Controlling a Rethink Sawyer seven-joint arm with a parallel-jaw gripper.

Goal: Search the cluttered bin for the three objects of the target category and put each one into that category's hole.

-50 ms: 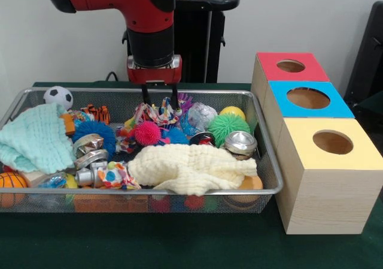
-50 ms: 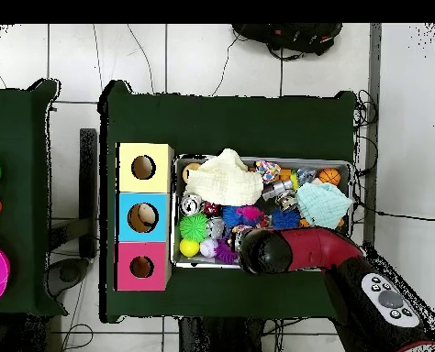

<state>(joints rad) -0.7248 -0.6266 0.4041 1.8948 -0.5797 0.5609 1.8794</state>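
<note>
A wire mesh bin point(image 1: 72, 192) holds a heap of small toys and cloths. My gripper point(image 1: 159, 95) hangs open over the bin's back edge, down at a patterned cloth bundle point(image 1: 157, 112), with part of it between its fingers. Below it lie a pink spiky ball point(image 1: 147, 133) and a blue spiky ball point(image 1: 96, 131). A cream cloth point(image 1: 191, 167) covers the front, and a mint cloth point(image 1: 36, 140) the left. Right of the bin are a red hole box point(image 1: 291, 66), a blue one point(image 1: 308, 98) and a yellow one point(image 1: 333, 142). In the overhead view the arm point(image 2: 285, 250) hides the gripper.
A soccer ball point(image 1: 58, 96) sits at the bin's back left and a small basketball point(image 1: 11, 182) at its front left. A round metal tin point(image 1: 240, 143) and a yellow ball point(image 1: 232, 111) lie near the right wall. Shiny metal pieces point(image 1: 90, 152) sit by the mint cloth.
</note>
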